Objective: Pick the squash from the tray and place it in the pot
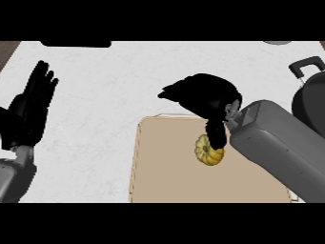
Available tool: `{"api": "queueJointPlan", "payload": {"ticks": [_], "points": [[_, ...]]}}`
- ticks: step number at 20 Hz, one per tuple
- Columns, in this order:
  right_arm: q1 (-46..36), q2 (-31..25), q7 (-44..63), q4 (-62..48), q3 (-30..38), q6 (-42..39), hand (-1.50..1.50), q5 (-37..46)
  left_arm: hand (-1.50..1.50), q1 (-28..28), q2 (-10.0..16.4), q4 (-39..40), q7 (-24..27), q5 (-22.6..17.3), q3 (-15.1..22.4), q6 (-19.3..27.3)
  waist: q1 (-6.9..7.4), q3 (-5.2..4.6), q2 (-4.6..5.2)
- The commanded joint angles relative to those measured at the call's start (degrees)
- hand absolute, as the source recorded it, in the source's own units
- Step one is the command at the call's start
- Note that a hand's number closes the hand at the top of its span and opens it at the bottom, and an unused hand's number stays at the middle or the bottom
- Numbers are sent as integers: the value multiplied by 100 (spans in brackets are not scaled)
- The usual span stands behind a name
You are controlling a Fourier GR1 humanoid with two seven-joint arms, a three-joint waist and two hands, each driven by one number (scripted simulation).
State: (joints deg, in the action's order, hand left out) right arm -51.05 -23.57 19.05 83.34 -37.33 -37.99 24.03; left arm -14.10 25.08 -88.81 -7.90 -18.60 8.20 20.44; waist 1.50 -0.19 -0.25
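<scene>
A yellow ribbed squash [208, 153] shows over the middle of the tan tray [172, 176], turned on its edge. My right hand [203, 97] hovers over the tray's far edge with its fingers curled. A dark finger [216, 135] reaches down in front of the squash's upper right side; the hand isn't gripping it. The dark pot [321, 107] with its black handle [307, 65] stands at the right edge, behind my right forearm [284, 152]. My left hand [35, 100] rests open at the left, fingers up.
The white counter [101, 81] spreads between the two hands and beyond the tray. A dark object [76, 44] lies at the far edge, and a small grey thing [279, 42] at the top right. Wooden strips border both upper corners.
</scene>
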Motion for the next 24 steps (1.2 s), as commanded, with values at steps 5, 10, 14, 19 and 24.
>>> {"api": "queueJointPlan", "payload": {"ticks": [5, 10, 14, 19, 24], "points": [[-339, 1090, 1782, -404, -924, -1716, -150, 91, 0, 71, 153, -68, -15, -174, -336, -210, -97, 4, -13], [-149, 1373, 2396, -513, -694, -2276, -150, 11, 0, 263, -101, -138, 92, 113, -159, -97, -155, 14, 0], [412, 1882, 2752, -584, -994, -1815, -150, 480, 0, 414, -90, -442, -48, 169, -308, -60, -120, 18, 8], [822, 1397, 2545, 41, -683, -2294, -150, 590, 0, 451, -193, -361, -37, 259, -424, -270, -158, 19, 11], [785, 1334, 2633, -295, -895, -2131, -150, 1109, 0, 69, -194, -337, -437, 284, -498, -233, -147, 20, 20]]}}
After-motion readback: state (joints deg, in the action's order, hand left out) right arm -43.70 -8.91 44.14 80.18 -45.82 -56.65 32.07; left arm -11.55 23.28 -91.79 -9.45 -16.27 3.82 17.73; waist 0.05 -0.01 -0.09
